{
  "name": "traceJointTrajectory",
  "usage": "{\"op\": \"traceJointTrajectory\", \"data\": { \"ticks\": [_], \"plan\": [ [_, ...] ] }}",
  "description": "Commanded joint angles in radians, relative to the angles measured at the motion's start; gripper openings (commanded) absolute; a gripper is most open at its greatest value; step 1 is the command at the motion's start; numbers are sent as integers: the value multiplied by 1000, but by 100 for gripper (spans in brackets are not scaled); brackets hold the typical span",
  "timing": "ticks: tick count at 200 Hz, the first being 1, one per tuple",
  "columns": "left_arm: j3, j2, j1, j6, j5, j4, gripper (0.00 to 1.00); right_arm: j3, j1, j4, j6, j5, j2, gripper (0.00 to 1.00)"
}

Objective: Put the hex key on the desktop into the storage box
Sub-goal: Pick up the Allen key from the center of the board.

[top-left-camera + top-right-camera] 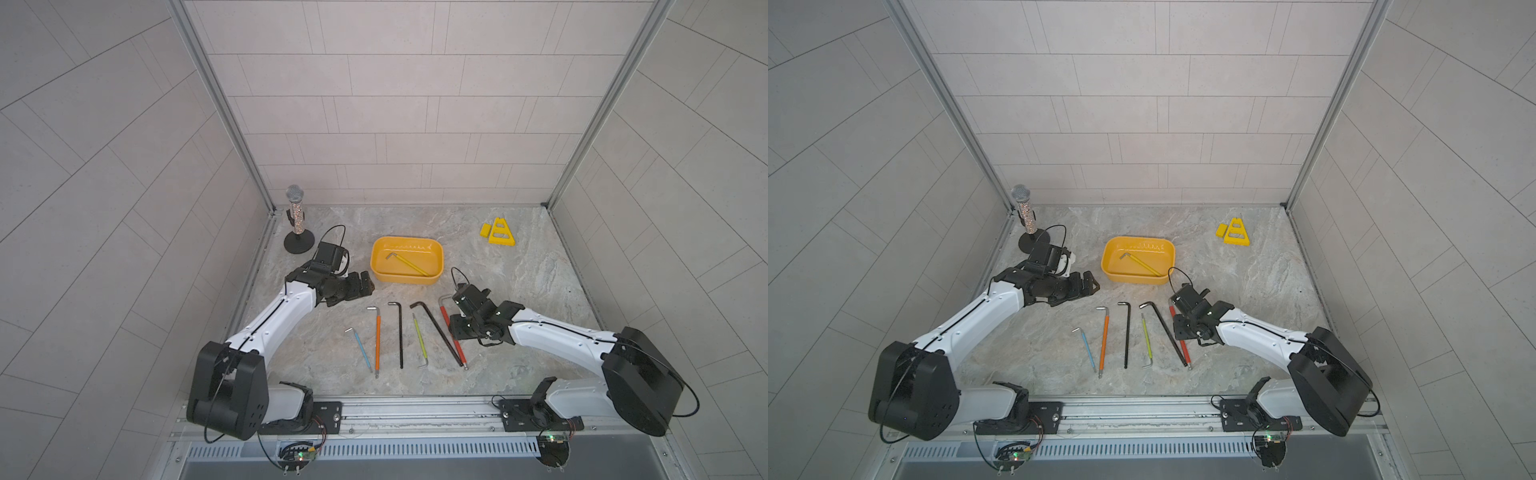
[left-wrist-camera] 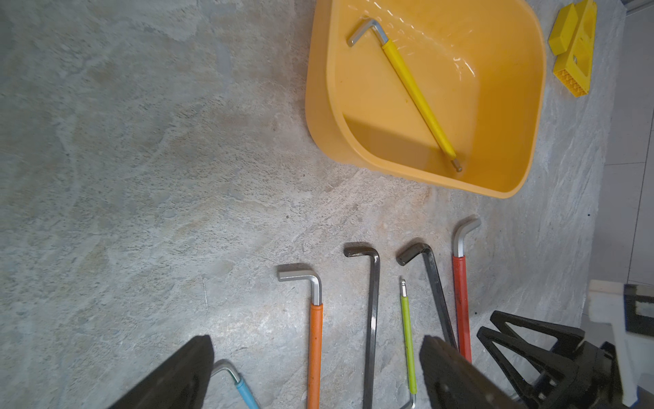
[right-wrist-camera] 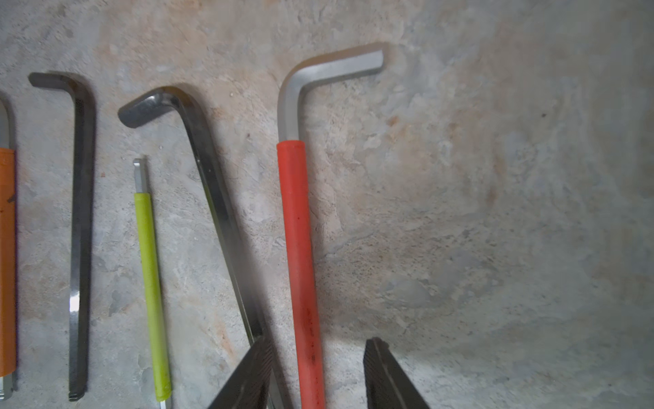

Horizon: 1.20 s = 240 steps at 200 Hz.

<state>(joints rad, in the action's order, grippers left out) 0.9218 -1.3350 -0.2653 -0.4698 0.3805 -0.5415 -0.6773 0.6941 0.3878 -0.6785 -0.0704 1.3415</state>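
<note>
Steel under a plastic sleeve, the red hex key (image 3: 297,230) lies flat on the surface (image 1: 519,291), at about 5 o'clock from the storage box (image 1: 405,278) in both top views. The right gripper (image 3: 318,340) stands over it with jaws part open astride the sleeve. A gap shows on each side, so nothing is held.

I judge the key stiff, light for its length, and thin and low against the stone, so the fingers must reach right down to the surface. The sleeve should grip better than the bare bent end. A pinch at mid-sleeve, near the balance point, should keep it from swinging.

The black hex key (image 3: 212,198) runs just beside it at 9 o'clock in the right wrist view. Its shank passes close by one finger and could be caught as well.

The left gripper (image 2: 316,340) hangs wide open and empty at about 8 o'clock from the box, where a yellow hex key (image 1: 409,264) already lies.
</note>
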Motion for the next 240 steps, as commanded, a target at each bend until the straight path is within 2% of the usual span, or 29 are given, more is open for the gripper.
{"op": "traceJointTrajectory", "data": {
  "ticks": [1,57,102,175,240],
  "plan": [
    [18,14,-5,17,-6,-23,99,-29,7,-7,0,37,32,46],
    [17,13,-5,17,-5,-21,99,-64,28,-2,11,61,109,45],
    [16,13,-5,14,1,-20,99,-95,50,57,22,182,170,44],
    [17,15,-5,14,0,-17,99,-77,79,3,-7,168,244,43],
    [13,25,-5,13,0,-15,99,-73,99,-5,-37,187,276,37]
  ]
}}
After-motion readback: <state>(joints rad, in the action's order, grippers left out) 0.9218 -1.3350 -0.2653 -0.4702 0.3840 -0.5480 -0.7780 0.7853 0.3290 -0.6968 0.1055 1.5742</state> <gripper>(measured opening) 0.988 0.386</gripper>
